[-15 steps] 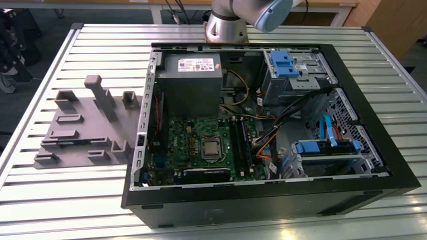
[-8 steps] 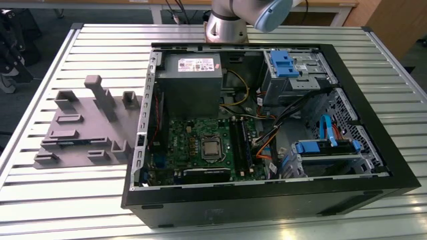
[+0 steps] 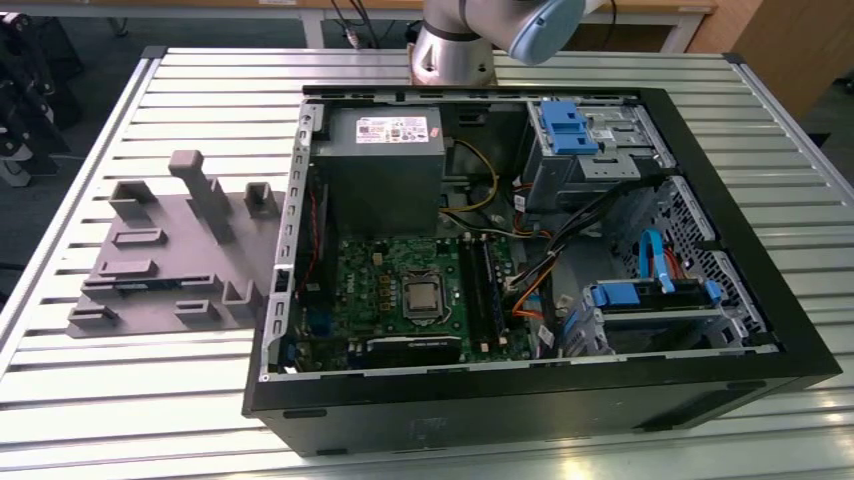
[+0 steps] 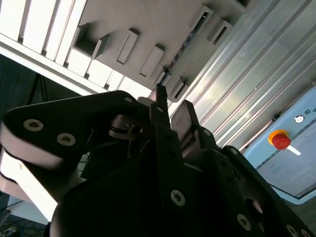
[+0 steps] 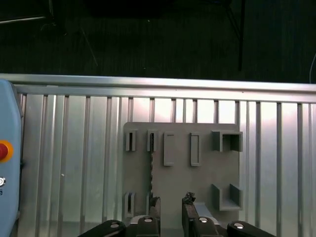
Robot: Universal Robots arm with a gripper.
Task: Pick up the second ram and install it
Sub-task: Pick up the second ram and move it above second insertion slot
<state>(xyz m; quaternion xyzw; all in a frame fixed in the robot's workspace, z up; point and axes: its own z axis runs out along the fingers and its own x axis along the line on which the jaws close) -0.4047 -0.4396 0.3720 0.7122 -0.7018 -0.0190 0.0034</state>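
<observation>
- The jaws are being held spread above the grey fixture plate (image 5: 180, 182). An open gap is being shown between them in both wrist views, and nothing is being pinched.
- The second ram (image 5: 150, 173) is being held on edge in the fixture plate, slotted between two of its small upright holders. In the second wrist view the second ram (image 4: 183, 42) is being seen as a thin dark strip.
- One jaw tip is being carried well above the stick. It is not touching.
- The fixture plate is being borne by the slatted metal desk (image 3: 160, 400).
- The open computer case (image 3: 534, 400) is being carried by the same desk, just beside the fixture plate on the exterior view's right of it.
- The motherboard (image 3: 387, 270) is being housed inside the case, against the wall nearest the fixture plate.
- A red button (image 5: 2, 150) is being shown well apart from the fixture plate.
</observation>
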